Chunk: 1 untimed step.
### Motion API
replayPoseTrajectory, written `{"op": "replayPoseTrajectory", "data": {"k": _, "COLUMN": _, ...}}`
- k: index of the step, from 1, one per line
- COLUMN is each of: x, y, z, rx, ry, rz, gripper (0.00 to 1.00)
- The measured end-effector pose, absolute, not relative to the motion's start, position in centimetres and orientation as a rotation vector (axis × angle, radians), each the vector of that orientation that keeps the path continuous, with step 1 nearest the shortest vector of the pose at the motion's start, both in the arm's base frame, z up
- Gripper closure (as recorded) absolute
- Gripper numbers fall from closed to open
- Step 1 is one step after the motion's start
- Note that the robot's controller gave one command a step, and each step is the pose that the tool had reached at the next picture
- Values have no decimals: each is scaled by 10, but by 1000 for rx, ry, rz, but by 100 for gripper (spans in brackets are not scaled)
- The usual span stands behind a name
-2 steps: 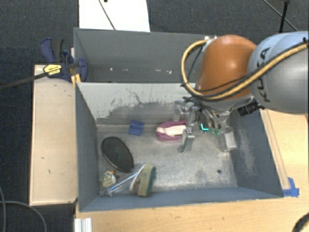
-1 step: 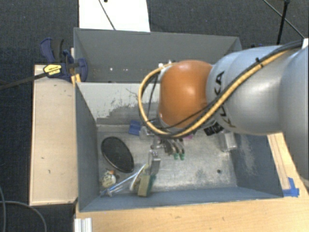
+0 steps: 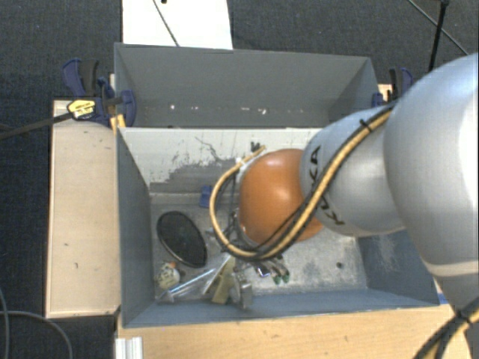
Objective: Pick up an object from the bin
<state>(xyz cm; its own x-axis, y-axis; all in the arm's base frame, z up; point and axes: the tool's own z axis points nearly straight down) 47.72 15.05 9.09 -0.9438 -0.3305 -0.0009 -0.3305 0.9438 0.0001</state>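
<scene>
Olive-tan flat piece (image 3: 221, 286) and clear plastic strip (image 3: 187, 283), heaped at the front wall of the grey metal bin (image 3: 135, 200), are being overhung by the gripper (image 3: 241, 281).
Its state is being hidden by the orange wrist cover (image 3: 273, 193), so wide or narrow cannot be told; a black oval disc (image 3: 182, 238) is being seen near it, toward the view's left.

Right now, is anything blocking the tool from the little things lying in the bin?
Nothing visible does. The tool hangs right at the heap of small things by the near wall of the bin. The black oval disc lies off to the view's left, out of the way.
</scene>
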Motion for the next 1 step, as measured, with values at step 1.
{"op": "replayPoseTrajectory", "data": {"k": 1, "x": 479, "y": 152, "z": 93, "rx": -518, "ry": 3092, "rz": 4, "gripper": 100}}
